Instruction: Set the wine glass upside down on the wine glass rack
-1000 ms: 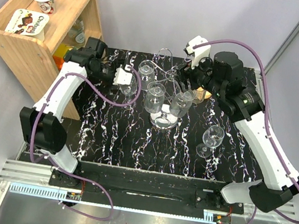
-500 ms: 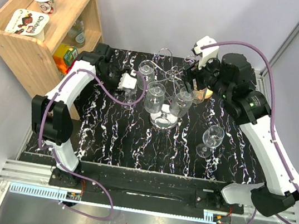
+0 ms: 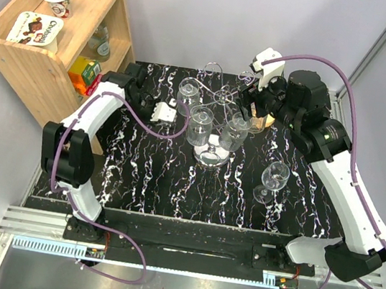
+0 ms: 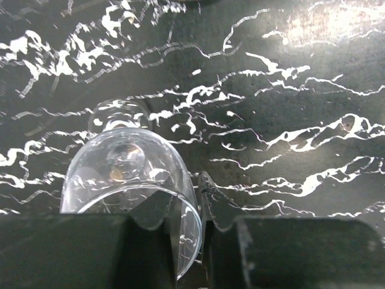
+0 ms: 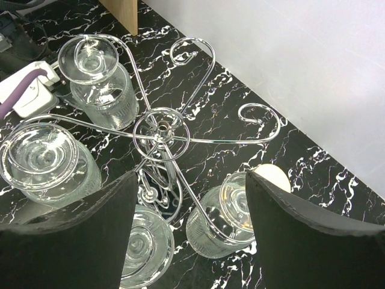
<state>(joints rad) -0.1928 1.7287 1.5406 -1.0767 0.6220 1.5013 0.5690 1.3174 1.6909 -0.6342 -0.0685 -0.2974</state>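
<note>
A clear wine glass point(image 4: 120, 174) stands upright on the black marbled table, seen from above in the left wrist view. My left gripper point(image 4: 187, 201) is shut on its rim, one finger inside the bowl and one outside. From above, that glass point(image 3: 171, 117) is mostly hidden by my left gripper point(image 3: 162, 111), left of the wine glass rack point(image 3: 211, 154). The rack's chrome hub point(image 5: 162, 123) spreads curled wire arms, and four glasses hang upside down from them. My right gripper point(image 5: 189, 232) hovers open above the rack, holding nothing.
Another upright wine glass point(image 3: 275, 177) stands right of the rack. A pale round object point(image 5: 271, 177) lies behind the rack. A wooden shelf point(image 3: 25, 50) with cups and a carton point(image 3: 84, 72) stands at the table's far left corner.
My left gripper has closed from wide open onto the glass rim and moved down toward the table. My right gripper drew back a little to the right of the rack.
</note>
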